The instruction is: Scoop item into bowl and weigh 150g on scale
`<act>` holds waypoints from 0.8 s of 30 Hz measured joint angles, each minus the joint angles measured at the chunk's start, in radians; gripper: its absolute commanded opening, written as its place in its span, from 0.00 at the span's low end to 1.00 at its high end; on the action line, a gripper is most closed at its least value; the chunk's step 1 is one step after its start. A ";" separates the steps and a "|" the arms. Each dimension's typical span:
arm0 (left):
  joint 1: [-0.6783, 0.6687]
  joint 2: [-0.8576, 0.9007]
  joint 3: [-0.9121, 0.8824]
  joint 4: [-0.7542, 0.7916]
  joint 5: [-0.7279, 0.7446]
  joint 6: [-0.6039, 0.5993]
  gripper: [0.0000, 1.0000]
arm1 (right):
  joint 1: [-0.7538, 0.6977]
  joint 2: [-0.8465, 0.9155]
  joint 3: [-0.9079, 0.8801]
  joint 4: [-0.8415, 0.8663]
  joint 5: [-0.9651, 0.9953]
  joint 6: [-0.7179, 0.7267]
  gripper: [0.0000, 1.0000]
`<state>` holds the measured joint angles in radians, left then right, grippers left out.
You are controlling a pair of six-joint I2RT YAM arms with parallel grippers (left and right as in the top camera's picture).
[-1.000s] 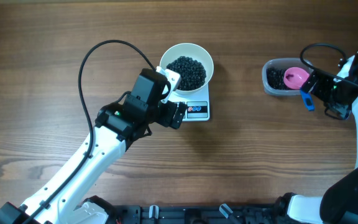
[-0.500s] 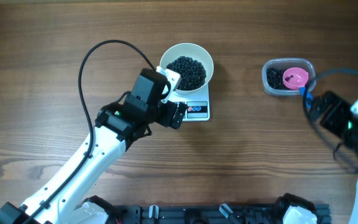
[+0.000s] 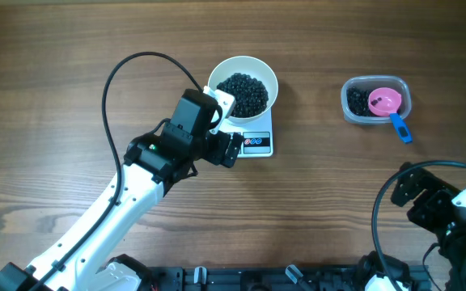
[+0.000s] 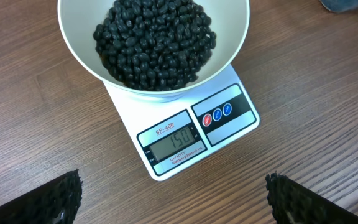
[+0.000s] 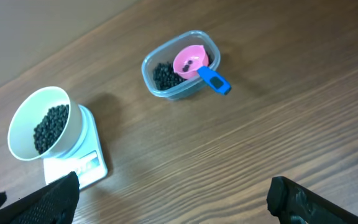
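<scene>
1. The white bowl (image 3: 243,74) sits on the scale (image 3: 255,142) at upper centre of the overhead frame and holds a dark heap of beans (image 3: 244,92). In the left wrist view the display (image 4: 178,140) reads 150.
2. The left gripper (image 4: 174,200) hovers just below the scale's display edge, jaws spread wide with nothing between them. Only its two dark fingertips show, at the bottom corners of its own view.
3. The right gripper (image 5: 176,198) is likewise wide open and empty, in the lower right of the overhead frame and well apart from everything.
4. The clear tub (image 3: 354,113) lies at upper right with a few beans in it and the pink scoop (image 3: 387,102) resting inside. The scoop's blue handle (image 3: 400,128) sticks out over the rim, its long axis running toward the lower right — toward the right arm.
5. Judging by the reading, the target weight is met. If any trimming were needed, the right arm is nearer the scoop and the left is nearer the bowl.
</scene>
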<state>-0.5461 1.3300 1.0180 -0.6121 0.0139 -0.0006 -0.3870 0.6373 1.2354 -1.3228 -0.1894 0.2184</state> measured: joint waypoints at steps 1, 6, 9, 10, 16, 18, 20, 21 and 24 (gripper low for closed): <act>0.000 0.000 0.000 0.000 0.000 0.000 1.00 | 0.000 0.000 0.000 0.007 -0.006 0.000 1.00; 0.000 0.000 0.000 0.000 0.000 0.000 1.00 | 0.033 -0.031 -0.093 0.307 -0.035 0.000 1.00; 0.000 0.000 0.000 0.001 0.000 0.000 1.00 | 0.106 -0.109 -0.247 0.555 -0.043 -0.003 1.00; 0.000 0.000 0.000 0.001 0.000 0.000 1.00 | 0.135 -0.145 -0.329 0.673 -0.043 -0.003 1.00; 0.000 0.000 0.000 0.002 0.000 0.000 1.00 | 0.252 -0.309 -0.751 1.150 -0.046 -0.004 0.99; 0.000 0.000 0.000 0.002 0.000 0.000 1.00 | 0.284 -0.362 -0.858 1.275 -0.046 -0.003 1.00; 0.000 0.000 0.000 0.002 0.000 0.000 1.00 | 0.303 -0.406 -0.937 1.371 -0.046 -0.003 1.00; 0.000 0.000 0.000 0.003 0.000 0.000 1.00 | 0.307 -0.426 -0.964 1.392 -0.045 -0.004 1.00; -0.001 0.000 0.000 0.002 0.000 0.000 1.00 | 0.313 -0.487 -1.033 1.420 -0.037 -0.004 1.00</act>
<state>-0.5468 1.3300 1.0180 -0.6098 0.0135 -0.0006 -0.0742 0.1501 0.2020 0.0975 -0.2260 0.2146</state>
